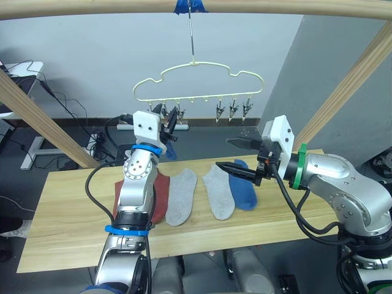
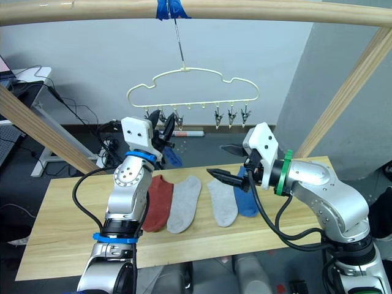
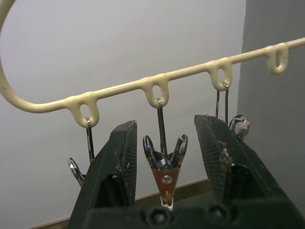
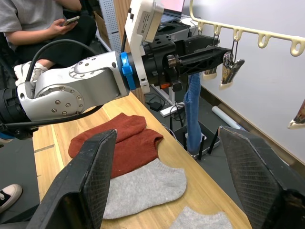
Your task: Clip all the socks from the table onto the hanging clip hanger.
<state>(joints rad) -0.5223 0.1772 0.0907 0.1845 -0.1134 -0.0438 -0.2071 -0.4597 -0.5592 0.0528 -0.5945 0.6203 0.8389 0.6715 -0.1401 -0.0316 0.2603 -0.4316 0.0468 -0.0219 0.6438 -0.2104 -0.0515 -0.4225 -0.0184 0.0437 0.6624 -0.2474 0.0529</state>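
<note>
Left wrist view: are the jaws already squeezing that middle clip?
No. The left gripper is open, its jaws standing apart on either side of the clip, not touching it.

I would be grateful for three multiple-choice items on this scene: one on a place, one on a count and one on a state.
1. The left gripper is: A at a clip of the clip hanger; B resting on a red sock; C down by the floor.
2. Grey socks on the table: A one; B two; C four.
3. The right gripper is: A shut on a sock; B open and empty; C shut on a clip.

1 A: its fingers flank the clip.
2 B: two lie side by side.
3 B: its fingers are spread with nothing between them.
</note>
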